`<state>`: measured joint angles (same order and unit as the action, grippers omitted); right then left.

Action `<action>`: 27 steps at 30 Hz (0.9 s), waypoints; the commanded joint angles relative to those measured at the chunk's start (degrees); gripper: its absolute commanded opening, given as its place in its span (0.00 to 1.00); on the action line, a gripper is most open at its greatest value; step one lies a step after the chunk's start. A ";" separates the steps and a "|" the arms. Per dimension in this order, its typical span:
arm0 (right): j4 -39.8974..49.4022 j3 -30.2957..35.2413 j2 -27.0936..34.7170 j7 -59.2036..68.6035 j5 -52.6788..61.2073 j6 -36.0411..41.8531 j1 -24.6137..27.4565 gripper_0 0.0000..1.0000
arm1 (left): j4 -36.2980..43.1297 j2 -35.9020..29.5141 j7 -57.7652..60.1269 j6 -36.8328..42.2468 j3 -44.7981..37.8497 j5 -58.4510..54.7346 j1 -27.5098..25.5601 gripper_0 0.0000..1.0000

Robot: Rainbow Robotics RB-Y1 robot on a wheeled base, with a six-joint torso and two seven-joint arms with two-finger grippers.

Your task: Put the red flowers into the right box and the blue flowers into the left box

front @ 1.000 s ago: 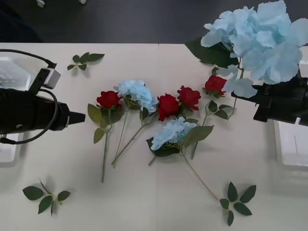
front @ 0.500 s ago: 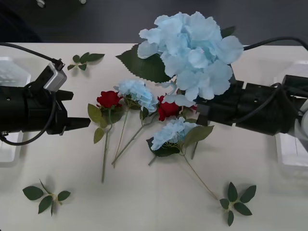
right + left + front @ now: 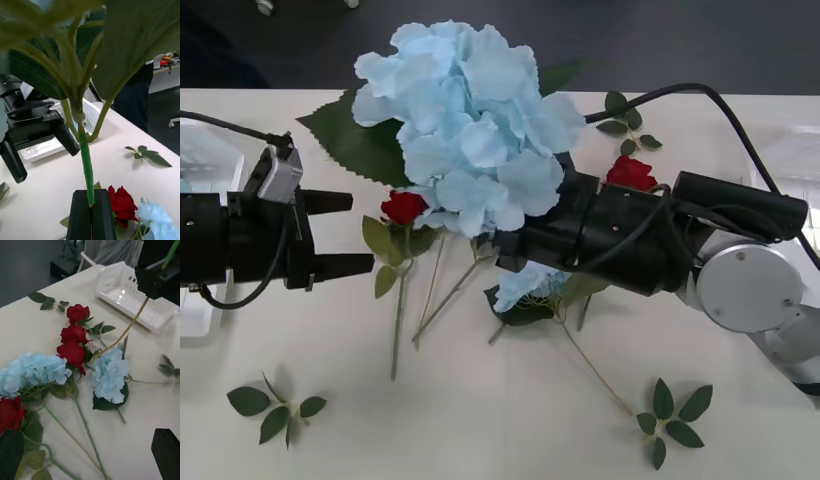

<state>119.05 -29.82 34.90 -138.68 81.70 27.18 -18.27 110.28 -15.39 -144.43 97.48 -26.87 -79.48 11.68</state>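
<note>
Carrying a blue flower [image 3: 465,120] leftward, the right gripper [image 3: 91,210] has its black fingers pinched shut on the stem's upper part, head upright and high over the bench [image 3: 480,420]. For a clean drop the stem should stay clamped until the head is over the left box [image 3: 202,150], which sits at the bench's far left edge behind the left arm. The left gripper [image 3: 350,232] hovers spread wide and empty, straight in the path, so either a handover or a route around it looks needed; which is intended I cannot tell. Below lie red flowers [image 3: 75,347] and more blue flowers [image 3: 108,377] with crossed stems, and the big leaf [image 3: 355,145] could brush them if carried low. The right box [image 3: 131,292] sits beyond them. Loose leaf sprigs [image 3: 675,415] are scattered about
</note>
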 commanded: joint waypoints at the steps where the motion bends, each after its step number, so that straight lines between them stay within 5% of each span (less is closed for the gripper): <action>1: 1.89 -1.12 -2.03 7.20 -3.65 -0.64 -2.56 0.00 | -3.85 -0.61 -9.82 -0.54 -0.64 -3.40 1.86 1.00; 27: 1.01 -13.69 -5.99 32.07 -25.54 -10.40 -8.00 0.00 | -16.33 -0.34 -10.57 1.13 5.42 -11.40 6.52 1.00</action>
<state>119.03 -43.86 30.28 -108.64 57.18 16.83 -25.16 94.41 -15.39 -154.77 98.93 -21.68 -89.91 16.09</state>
